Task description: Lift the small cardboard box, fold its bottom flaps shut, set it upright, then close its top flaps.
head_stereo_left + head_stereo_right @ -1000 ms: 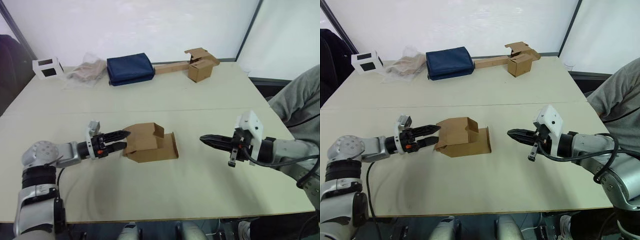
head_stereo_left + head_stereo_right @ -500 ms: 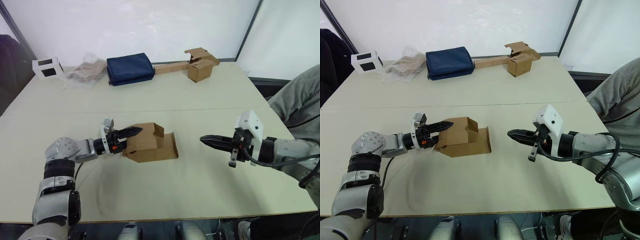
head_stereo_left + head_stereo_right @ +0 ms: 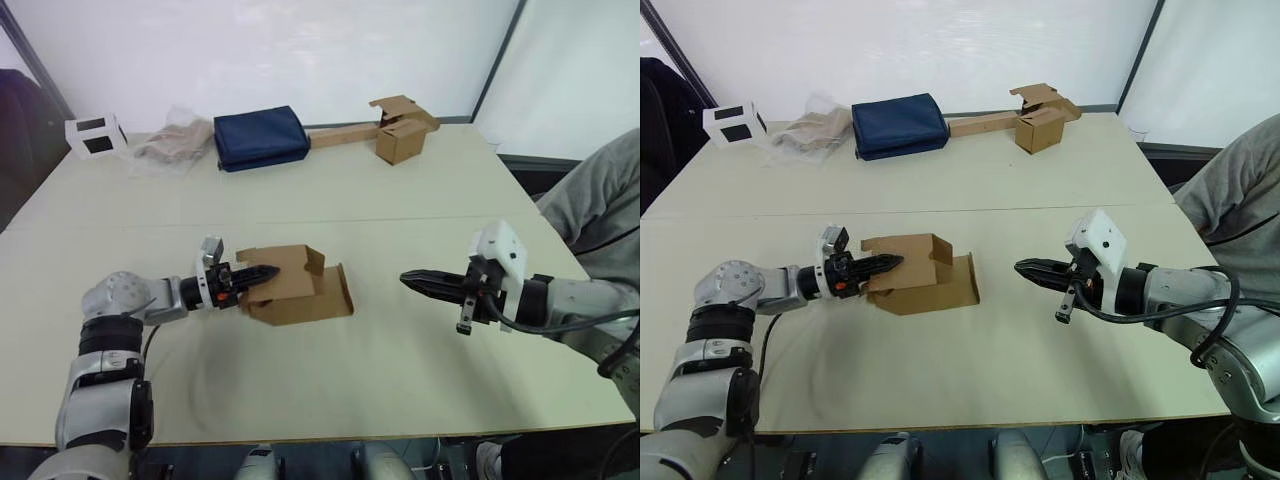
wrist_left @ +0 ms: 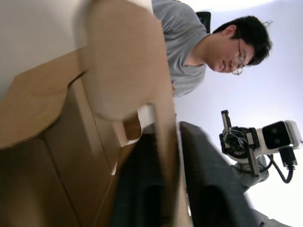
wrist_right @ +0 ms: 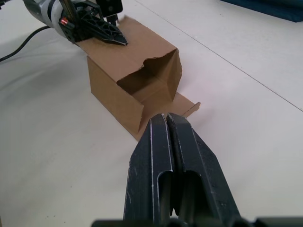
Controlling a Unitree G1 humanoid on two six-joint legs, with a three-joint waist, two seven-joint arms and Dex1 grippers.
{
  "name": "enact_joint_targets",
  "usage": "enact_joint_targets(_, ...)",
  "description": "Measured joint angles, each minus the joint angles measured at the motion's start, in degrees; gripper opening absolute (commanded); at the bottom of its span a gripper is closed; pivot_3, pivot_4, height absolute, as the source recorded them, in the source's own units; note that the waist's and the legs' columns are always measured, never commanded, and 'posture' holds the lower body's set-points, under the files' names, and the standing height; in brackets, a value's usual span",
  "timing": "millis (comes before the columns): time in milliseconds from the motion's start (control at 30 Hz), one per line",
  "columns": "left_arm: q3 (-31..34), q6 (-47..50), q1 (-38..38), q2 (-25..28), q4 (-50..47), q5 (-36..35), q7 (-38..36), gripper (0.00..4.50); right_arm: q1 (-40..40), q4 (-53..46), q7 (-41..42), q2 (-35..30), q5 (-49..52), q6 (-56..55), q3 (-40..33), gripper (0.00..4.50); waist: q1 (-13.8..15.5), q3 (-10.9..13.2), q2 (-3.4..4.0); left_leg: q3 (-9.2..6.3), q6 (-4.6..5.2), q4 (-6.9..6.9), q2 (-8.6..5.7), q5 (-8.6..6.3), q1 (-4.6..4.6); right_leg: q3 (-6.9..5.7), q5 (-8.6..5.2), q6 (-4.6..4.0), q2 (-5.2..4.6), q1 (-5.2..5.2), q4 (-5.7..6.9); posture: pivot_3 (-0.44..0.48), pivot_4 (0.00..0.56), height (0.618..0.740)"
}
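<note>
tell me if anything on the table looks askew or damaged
The small cardboard box lies on its side, open-ended, one flap flat on the table. At the far edge, another cardboard box has crumpled, splayed top flaps. Nothing looks spilled.

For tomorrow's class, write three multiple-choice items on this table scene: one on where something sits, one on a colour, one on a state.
1. Where is the right pincer?
A. Apart from the small cardboard box, pointing at it
B. Inside the box
C. On the bag

2. What colour is the folded bag at the table's far side?
A. Red
B. Navy blue
C. Green

3. How is the left pincer engaged?
A. Hanging free
B. Pressing the table
C. Shut on a panel of the box

Answers:
1 A: bare table lies between its closed fingers and the box.
2 B: the bag is dark blue.
3 C: the left wrist view shows cardboard between its fingers.
</note>
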Motion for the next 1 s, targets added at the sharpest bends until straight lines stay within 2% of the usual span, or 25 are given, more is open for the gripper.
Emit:
enact_joint_targets(200,2.1,2.5,0.0,0.1,-3.2,-0.9,1.0,0.06,0.2,0.0,-0.1,0.0,0.0,-0.1,-0.1,0.00,0.0,0.0,0.00,0.00,0.00,0.00,0.00,0.00,-0.01,0.00,0.00,0.00,-0.01,0.00,0.00,0.000,0.150,0.740)
enact_joint_targets(300,3.9,1.6,0.0,-1.3,-10.6,-2.9,1.7,0.06,-0.1,0.1,-1.1,0.7,-0.4,-0.7,-0.3,0.00,0.2,0.0,-0.02,0.00,-0.01,0.01,0.01,0.01,-0.03,0.00,0.00,0.00,-0.03,0.00,-0.01,0.000,0.150,0.740)
enact_joint_targets(400,2.2,-7.1,0.2,-1.7,-23.0,-2.7,-0.3,0.06,-1.4,1.1,-3.4,3.6,-0.5,-1.6,-1.2,0.00,0.2,0.0,-0.01,0.01,-0.47,-0.01,0.02,0.26,-0.02,0.01,0.00,0.00,-0.05,0.00,-0.02,0.000,0.150,0.740)
enact_joint_targets(500,-3.5,-20.2,0.5,-0.9,-30.4,2.7,-4.5,0.06,-4.0,3.2,-6.1,6.7,-1.9,-3.0,-1.2,0.00,0.2,0.0,0.02,0.05,-0.54,-0.08,0.01,0.30,0.02,0.04,0.01,-0.01,-0.04,0.00,-0.02,0.000,0.150,0.740)
enact_joint_targets(733,-11.3,-36.6,0.3,2.3,-31.2,11.4,-11.7,0.06,-12.1,9.4,-10.2,12.0,-4.6,-5.0,0.3,0.00,0.0,0.0,0.02,0.07,-0.36,-0.16,0.01,0.20,-0.01,0.06,0.01,-0.01,0.00,-0.07,-0.04,0.000,0.150,0.740)
enact_joint_targets(867,-11.7,-39.4,-1.0,2.6,-29.7,12.5,-13.2,0.06,-14.3,10.0,-11.2,13.9,-5.0,-5.3,1.1,0.00,0.1,0.0,0.01,0.05,-0.13,-0.13,0.01,0.08,-0.03,0.03,0.01,-0.01,-0.01,-0.06,-0.04,0.000,0.150,0.740)
enact_joint_targets(1000,-11.8,-40.8,-3.1,2.2,-28.3,13.2,-13.7,0.06,-15.5,11.4,-12.7,19.2,-6.6,-6.0,5.5,0.00,-0.1,0.0,0.02,0.05,-0.13,-0.12,0.01,0.07,-0.03,0.04,0.01,0.00,0.00,-0.09,0.00,0.000,0.150,0.740)
